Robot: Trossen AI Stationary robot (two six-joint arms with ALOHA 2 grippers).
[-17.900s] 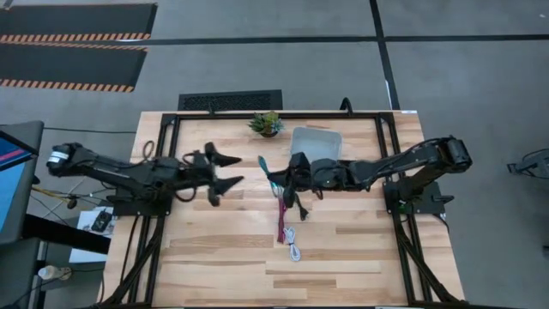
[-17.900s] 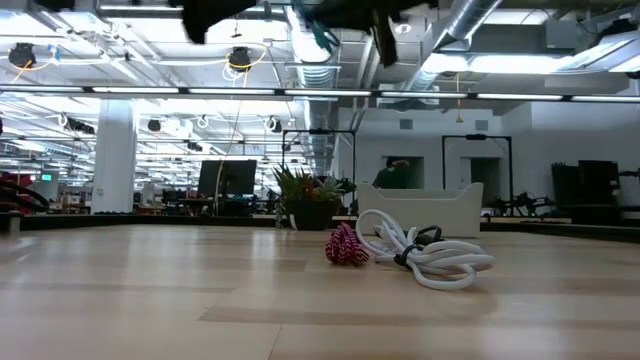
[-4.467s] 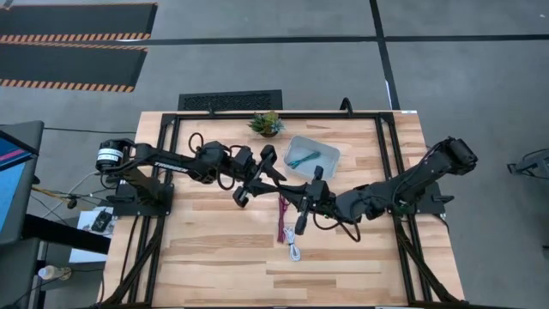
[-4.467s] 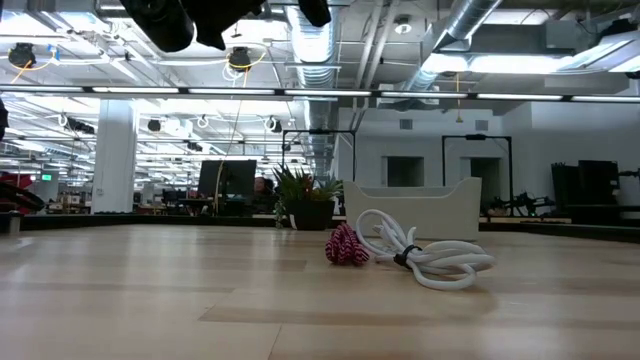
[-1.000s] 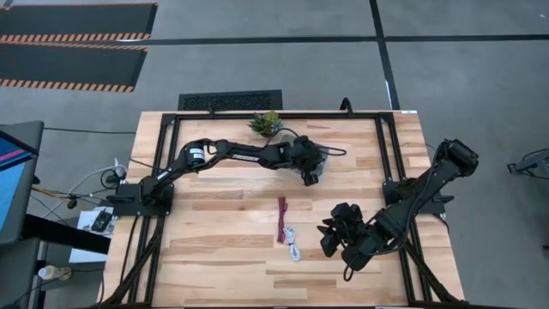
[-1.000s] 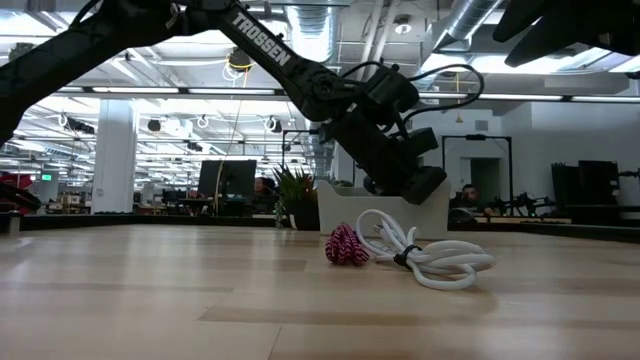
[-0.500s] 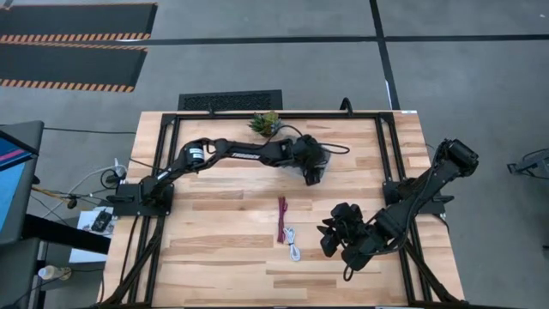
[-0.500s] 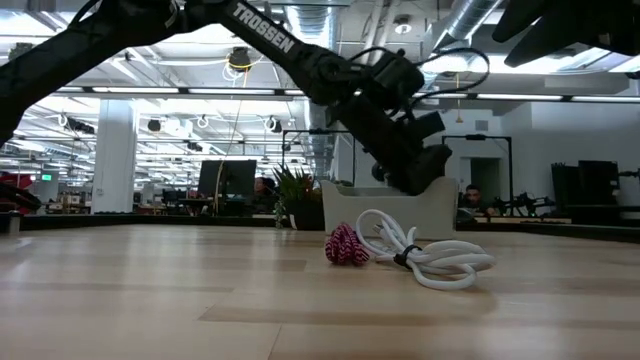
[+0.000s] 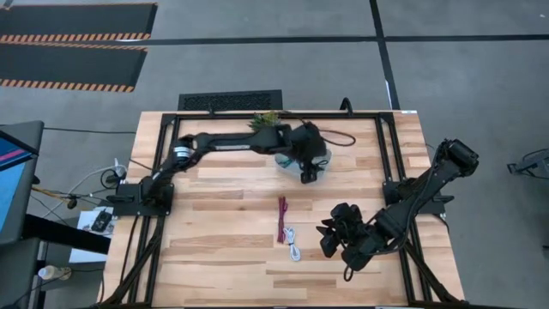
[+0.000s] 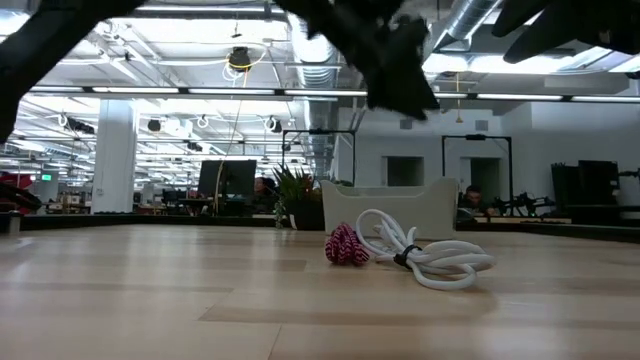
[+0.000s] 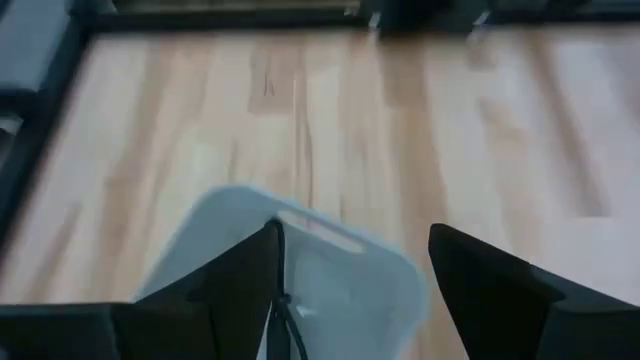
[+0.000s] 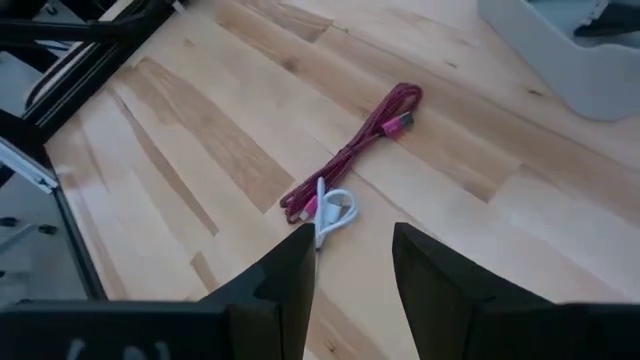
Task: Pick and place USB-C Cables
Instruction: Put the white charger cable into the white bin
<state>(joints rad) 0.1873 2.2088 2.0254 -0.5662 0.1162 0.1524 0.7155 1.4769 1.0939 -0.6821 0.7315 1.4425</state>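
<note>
Pale wood planks make up the desk (image 9: 214,257), framed by black rails. In the high view the left claw (image 9: 307,168) sits above the middle of the frame, over a pale grey-white tray (image 9: 286,160) that lies near the top edge of the desk beside a small potted plant (image 9: 266,118). The left arm mostly covers the tray. In the left wrist view the claw's two dark fingers (image 11: 245,285) stand wide apart with the tray's rounded rim (image 11: 330,240) between them, and a thin dark cable (image 11: 283,310) shows inside the tray close to one finger. I cannot tell whether it touches the finger.

The right claw (image 9: 330,240) waits in the lower right of the high view, well apart from the tray. Its fingers (image 12: 290,270) are parted and hold nothing.

A maroon-red cable (image 9: 280,218) lies stretched out at the centre of the high view, and a white cable (image 9: 293,244) lies coiled at its lower end, just touching it. In the low view both rest on the desk in front of the tray's wall (image 10: 440,205), the white cable (image 10: 425,255) to the right of the red one (image 10: 346,245).
</note>
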